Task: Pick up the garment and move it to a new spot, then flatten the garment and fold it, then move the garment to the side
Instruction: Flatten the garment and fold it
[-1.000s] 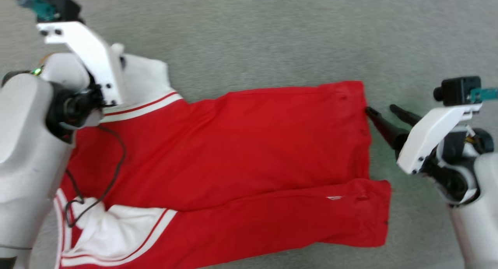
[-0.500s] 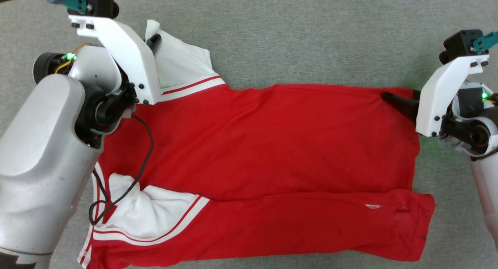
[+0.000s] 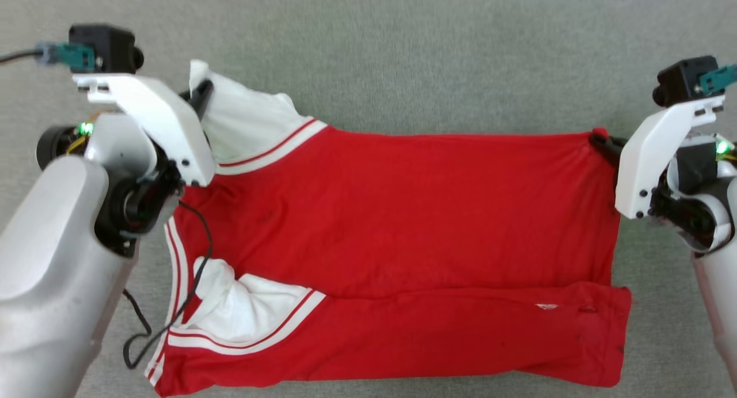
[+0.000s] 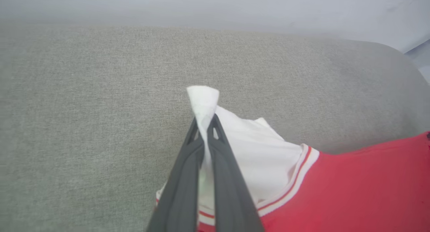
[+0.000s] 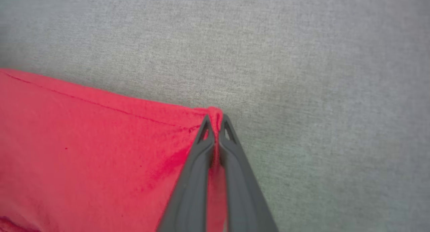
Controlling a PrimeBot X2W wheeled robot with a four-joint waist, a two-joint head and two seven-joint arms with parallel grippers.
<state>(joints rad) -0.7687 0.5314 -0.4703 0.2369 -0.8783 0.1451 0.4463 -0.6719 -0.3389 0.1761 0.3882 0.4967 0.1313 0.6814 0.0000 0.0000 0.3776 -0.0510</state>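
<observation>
Nearest, the garment [image 3: 403, 225] lies spread sideways on a grey woven surface [image 3: 403, 58]. Its near edge is folded over into a long red band that runs across the bottom of the head view. A small white logo [image 3: 546, 306] sits on that band toward the right. At the band's left end a rumpled white sleeve [image 3: 247, 306] is tucked in, bordered by red-and-white striped trim [image 3: 276, 333]. A thin black cable [image 3: 196, 287] from the left arm droops over this sleeve and trim and loops onto the surface beside the garment.

Beyond the band, the red body stretches broad and mostly smooth, with a few shallow creases near its left end. At the far edge the cloth is drawn into a straight, taut line between the two arms.

On the far left, the left gripper [image 4: 204, 134] is clamped on the tip of the other white sleeve [image 4: 255, 148]. In the left wrist view its two dark fingers press together, with a peak of white cloth sticking out past them. On the far right, the right gripper [image 5: 215, 126] is pinched tight on the garment's red far corner. In the right wrist view a little nub of fabric shows between its fingertips.

Past the garment, the grey surface runs on to a rounded far edge, with a pale backdrop [image 4: 215, 3] behind it in the left wrist view.
</observation>
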